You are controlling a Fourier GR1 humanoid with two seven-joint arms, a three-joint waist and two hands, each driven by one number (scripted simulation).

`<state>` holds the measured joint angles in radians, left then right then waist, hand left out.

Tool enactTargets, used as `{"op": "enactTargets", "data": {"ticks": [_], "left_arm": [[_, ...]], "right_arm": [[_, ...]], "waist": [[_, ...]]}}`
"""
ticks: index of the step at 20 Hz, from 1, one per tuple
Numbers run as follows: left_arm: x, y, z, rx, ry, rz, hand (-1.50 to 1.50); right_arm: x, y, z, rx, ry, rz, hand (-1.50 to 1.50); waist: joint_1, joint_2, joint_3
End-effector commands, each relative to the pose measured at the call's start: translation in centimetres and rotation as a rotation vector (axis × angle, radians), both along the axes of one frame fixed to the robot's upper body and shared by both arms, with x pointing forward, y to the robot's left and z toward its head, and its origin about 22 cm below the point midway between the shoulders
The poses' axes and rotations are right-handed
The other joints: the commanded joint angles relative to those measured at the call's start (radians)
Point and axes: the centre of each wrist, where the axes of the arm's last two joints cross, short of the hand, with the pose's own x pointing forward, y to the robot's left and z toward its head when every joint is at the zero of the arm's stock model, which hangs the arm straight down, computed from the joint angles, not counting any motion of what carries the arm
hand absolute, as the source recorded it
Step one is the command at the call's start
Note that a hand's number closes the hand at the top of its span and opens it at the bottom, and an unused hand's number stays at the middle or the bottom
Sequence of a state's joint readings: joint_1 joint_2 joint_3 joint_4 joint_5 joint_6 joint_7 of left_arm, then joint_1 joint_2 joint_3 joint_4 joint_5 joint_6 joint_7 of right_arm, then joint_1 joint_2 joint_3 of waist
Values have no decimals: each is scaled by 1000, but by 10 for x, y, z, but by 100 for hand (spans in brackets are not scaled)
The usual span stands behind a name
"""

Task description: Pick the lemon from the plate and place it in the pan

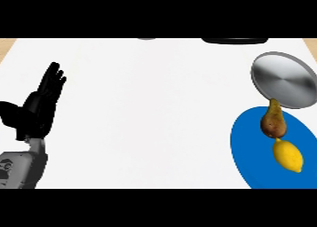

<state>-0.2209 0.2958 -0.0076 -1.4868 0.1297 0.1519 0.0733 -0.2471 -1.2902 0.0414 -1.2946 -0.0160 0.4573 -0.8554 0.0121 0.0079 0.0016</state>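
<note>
A yellow lemon [288, 155] lies on the blue plate [249, 142] at the right side of the head view. Just beyond it on the same plate lies a brown pear [273, 122], its stem end pointing toward the pan. The grey round pan [287, 80] sits past the plate, near the right edge, with its dark handle running out of view to the right. My left hand [36, 111] rests open at the far left, fingers straight and pointing up, far from the plate. My right hand does not show.
The white counter top [148, 111] stretches between my left hand and the plate. A dark object [236, 41] sits at the far edge, upper right, and a small grey thing [146, 38] at the far edge centre. Wooden strips show at both upper corners.
</note>
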Motion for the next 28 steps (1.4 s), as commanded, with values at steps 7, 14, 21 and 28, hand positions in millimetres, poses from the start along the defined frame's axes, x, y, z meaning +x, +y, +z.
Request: {"op": "enactTargets", "data": {"ticks": [7, 14, 21, 28], "left_arm": [[16, -13, 2, -13, 4, 6, 0], [-1, -5, -7, 5, 15, -6, 0], [7, -1, -8, -3, 16, 16, 0], [2, -17, -16, 2, 26, -3, 0]], "right_arm": [[6, 22, -11, 3, 72, 233, -150], [1, 50, -7, -22, 181, 350, -150], [-10, 45, -31, -129, 201, 256, -150], [-7, 59, -63, -181, 168, 151, -150]], "waist": [[-12, -5, -1], [-11, -9, -2], [-14, -7, -2], [-8, -7, -2]]}}
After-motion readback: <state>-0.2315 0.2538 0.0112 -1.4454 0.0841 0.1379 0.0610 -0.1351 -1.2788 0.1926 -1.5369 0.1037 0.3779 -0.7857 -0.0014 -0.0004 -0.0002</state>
